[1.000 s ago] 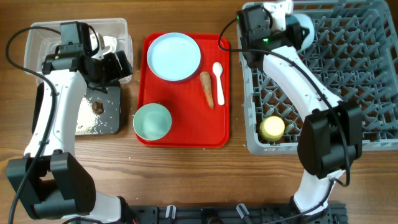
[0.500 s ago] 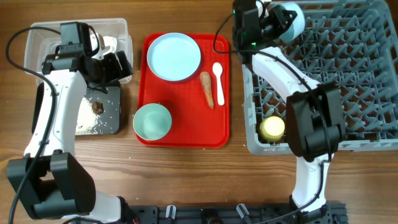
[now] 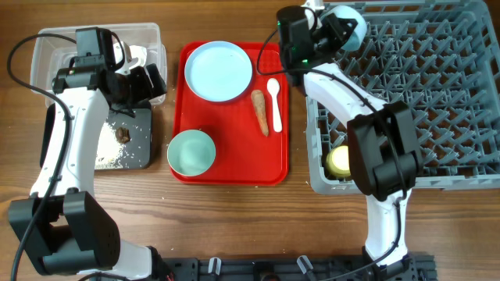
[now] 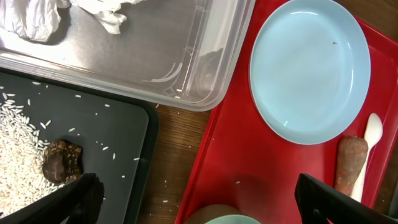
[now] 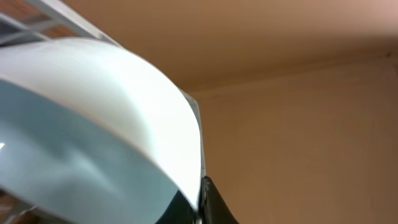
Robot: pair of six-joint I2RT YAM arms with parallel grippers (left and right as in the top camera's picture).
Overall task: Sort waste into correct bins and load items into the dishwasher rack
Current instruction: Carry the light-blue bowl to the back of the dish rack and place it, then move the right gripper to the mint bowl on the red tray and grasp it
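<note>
At the far edge of the surface, the right gripper (image 3: 334, 30) grips the small white bowl (image 3: 349, 19) over the dishwasher rack's (image 3: 437, 94) far left corner, with free pegs to its right. The left gripper (image 3: 147, 81) hangs open over the black tray's (image 3: 141, 136) far edge.

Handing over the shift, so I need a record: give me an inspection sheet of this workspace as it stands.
Surface: wooden table.
Job's things: pale blue plate, white spoon, carrot-like stick and mint-green bowl on the red tray; yellow cup in the rack; rice and brown lump in the black tray; tissue in the clear tub.
Clutter: stray rice grains on the wood beside the black tray.
Grippers: left gripper open, above the edges of the black tray and red tray; right gripper shut on the small white bowl at the rack's corner.
Cables: black cable looping along each arm.
Surroundings: black rail at the table's near edge.
</note>
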